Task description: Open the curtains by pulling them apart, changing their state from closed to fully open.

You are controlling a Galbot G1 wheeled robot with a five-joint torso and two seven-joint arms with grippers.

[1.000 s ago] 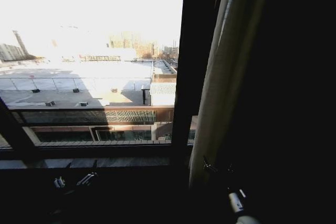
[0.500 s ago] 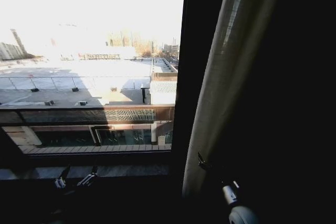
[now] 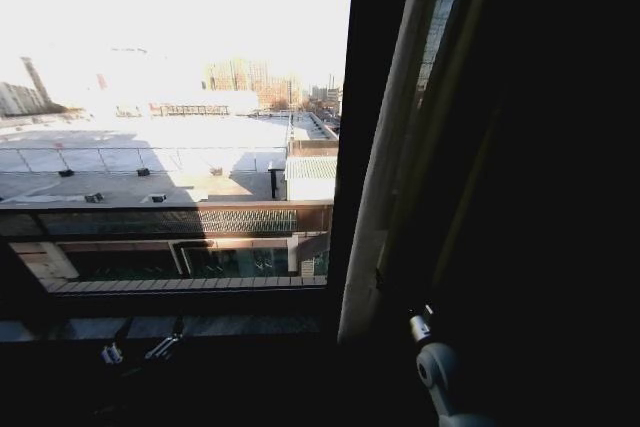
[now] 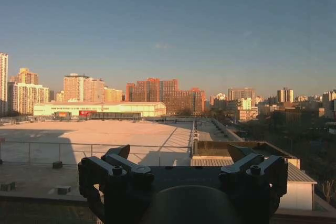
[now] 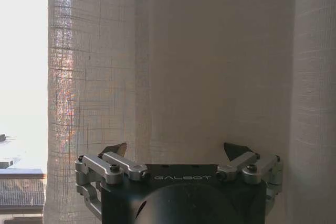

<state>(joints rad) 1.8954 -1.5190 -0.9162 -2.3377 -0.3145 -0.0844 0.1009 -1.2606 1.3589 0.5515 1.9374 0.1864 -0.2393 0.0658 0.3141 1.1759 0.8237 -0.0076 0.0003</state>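
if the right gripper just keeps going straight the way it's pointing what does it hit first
Most likely the curtain. The right gripper, fingers open, faces the sheer pleated fabric squarely, with nothing visible between them. How far off the fabric hangs is hard to judge.

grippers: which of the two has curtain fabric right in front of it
The right gripper: its open fingers face the sheer white curtain. The left gripper faces open window and rooftops.

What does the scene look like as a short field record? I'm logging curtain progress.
curtain: sheer white, pleated, gathered to the right of the black window frame
window: left pane uncovered, rooftops visible
right gripper: open, facing the curtain fabric, nothing between its fingers
left gripper: open, low by the sill, facing out the glass
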